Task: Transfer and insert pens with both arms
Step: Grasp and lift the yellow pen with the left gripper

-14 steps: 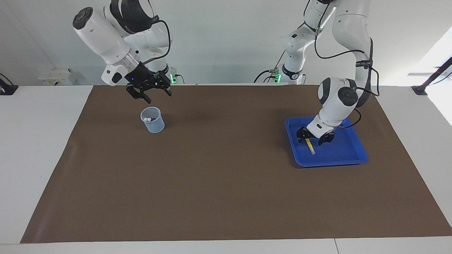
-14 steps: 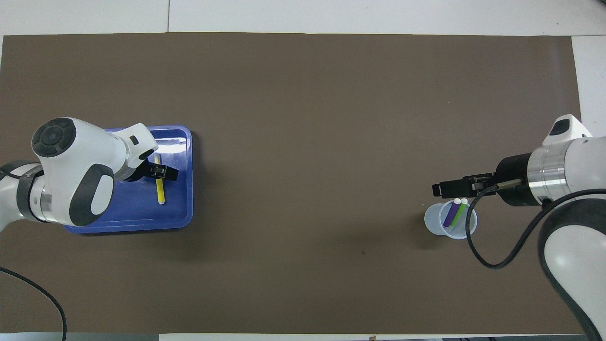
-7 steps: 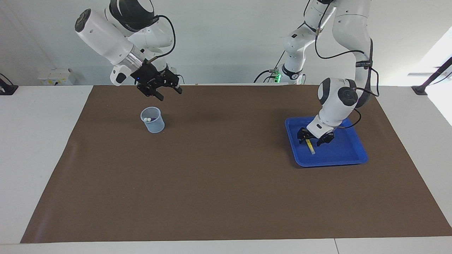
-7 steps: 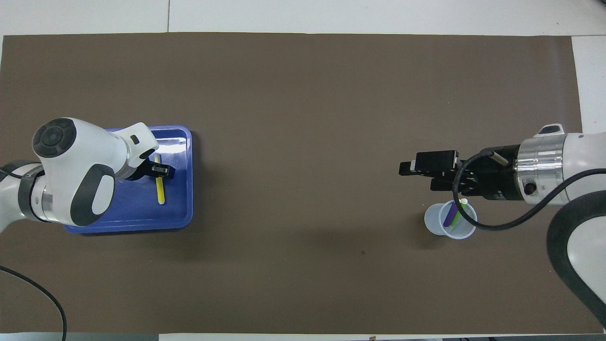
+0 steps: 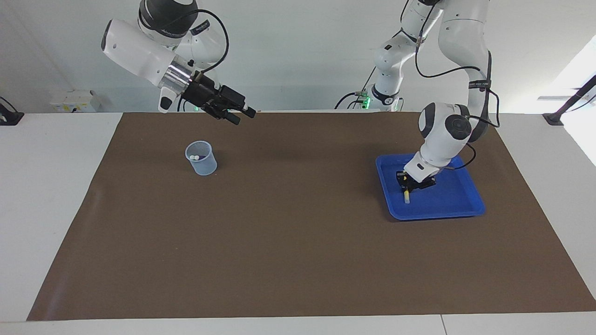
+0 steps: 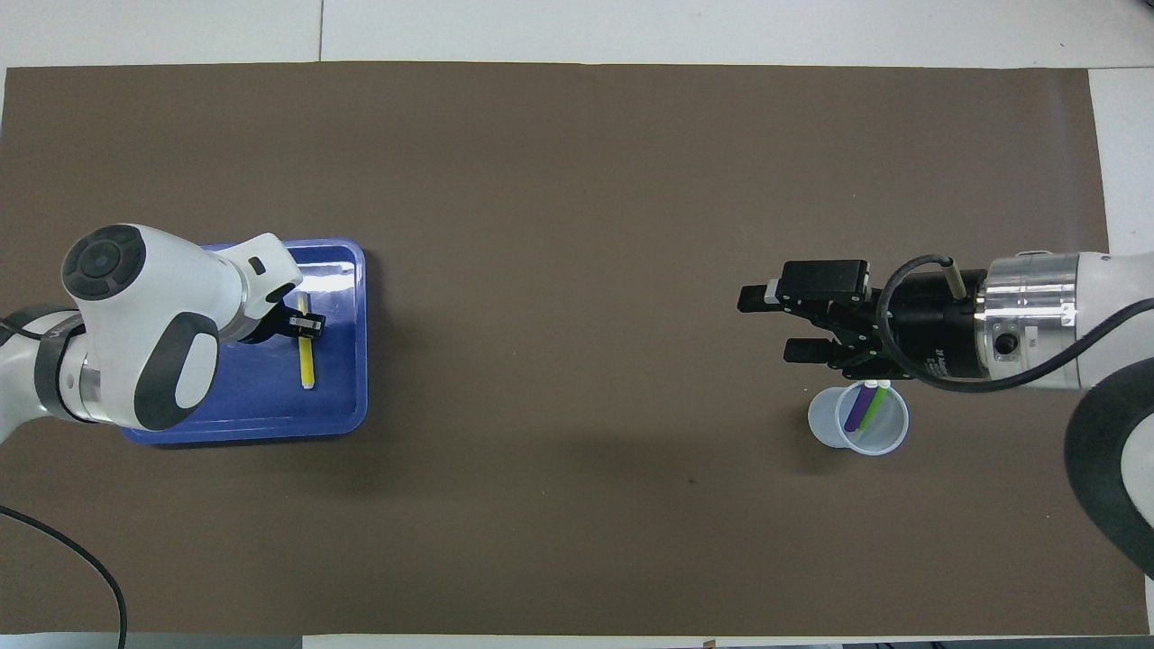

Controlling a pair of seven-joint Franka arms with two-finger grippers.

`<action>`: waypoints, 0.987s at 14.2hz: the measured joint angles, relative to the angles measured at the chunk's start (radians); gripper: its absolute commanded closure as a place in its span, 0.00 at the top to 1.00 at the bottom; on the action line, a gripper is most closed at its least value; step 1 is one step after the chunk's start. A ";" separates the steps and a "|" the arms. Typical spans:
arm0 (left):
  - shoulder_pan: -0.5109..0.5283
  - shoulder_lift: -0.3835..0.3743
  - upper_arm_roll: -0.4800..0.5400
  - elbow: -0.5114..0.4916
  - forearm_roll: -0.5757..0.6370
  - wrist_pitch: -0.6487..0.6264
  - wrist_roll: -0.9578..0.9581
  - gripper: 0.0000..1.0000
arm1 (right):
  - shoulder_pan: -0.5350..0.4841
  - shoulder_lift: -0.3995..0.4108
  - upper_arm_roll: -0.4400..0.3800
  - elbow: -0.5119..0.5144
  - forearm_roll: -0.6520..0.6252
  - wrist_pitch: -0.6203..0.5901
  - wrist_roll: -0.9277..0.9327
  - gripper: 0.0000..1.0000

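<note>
Since a second ago the left gripper (image 5: 407,187) has gone from jaws spread astride the yellow pen (image 5: 406,196) to jaws clamped on it, low in the blue tray (image 5: 437,209); the right gripper (image 5: 243,116) has swung up off the cup (image 5: 201,158), jaws apart.

From overhead, the yellow pen (image 6: 307,364) lies in the tray (image 6: 353,342) with its upper end between the left jaws. The purple pen (image 6: 857,407) and green pen (image 6: 872,406) stand in the cup (image 6: 857,418), just beside the right gripper (image 6: 773,325), over the counter (image 6: 577,270).

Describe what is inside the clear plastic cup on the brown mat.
The cup holds the purple pen and green pen, leaning together, pale tips up. Their lower ends show only dimly through the cup wall.
</note>
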 measured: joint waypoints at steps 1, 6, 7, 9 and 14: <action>0.000 0.000 0.000 0.000 0.000 0.000 0.000 0.00 | 0.006 0.000 0.000 -0.002 0.006 0.009 0.008 1.00; 0.000 0.000 0.001 0.039 0.000 -0.055 -0.021 0.00 | 0.054 -0.001 0.001 -0.011 0.012 0.065 0.048 1.00; 0.000 0.000 0.000 0.067 0.000 -0.100 -0.038 0.00 | 0.066 -0.001 0.001 -0.012 0.012 0.082 0.058 1.00; -0.003 0.000 -0.004 0.141 -0.001 -0.216 -0.082 0.00 | 0.087 -0.001 0.001 -0.015 0.012 0.114 0.077 1.00; -0.093 -0.001 -0.011 0.376 -0.150 -0.517 -0.362 0.00 | 0.140 -0.001 0.001 -0.020 0.013 0.193 0.124 1.00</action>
